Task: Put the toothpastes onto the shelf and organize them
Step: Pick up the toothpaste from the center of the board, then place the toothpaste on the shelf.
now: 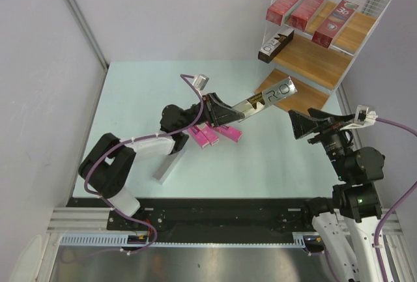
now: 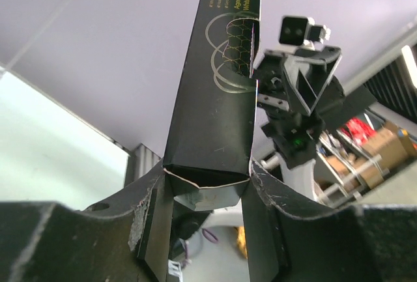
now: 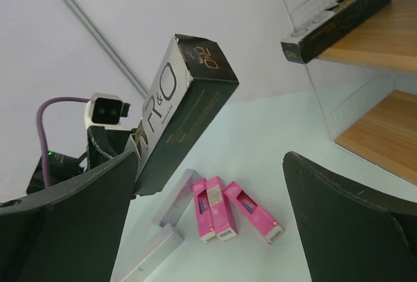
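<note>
Left arm stretches toward the shelf, left gripper clamping a silver-grey carton, its far end cropped in the wrist view; right gripper spread wide.

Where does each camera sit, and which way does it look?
Top external: above and behind, looking down on the pale green table and white wire shelf; both arms show.
Left wrist: looks along the left fingers, clamped on a silver-grey cardboard carton with black ends, toward the right arm.
Right wrist: looks between the open right fingers toward that carton.
Shared: the wrist views show the carton.
</note>
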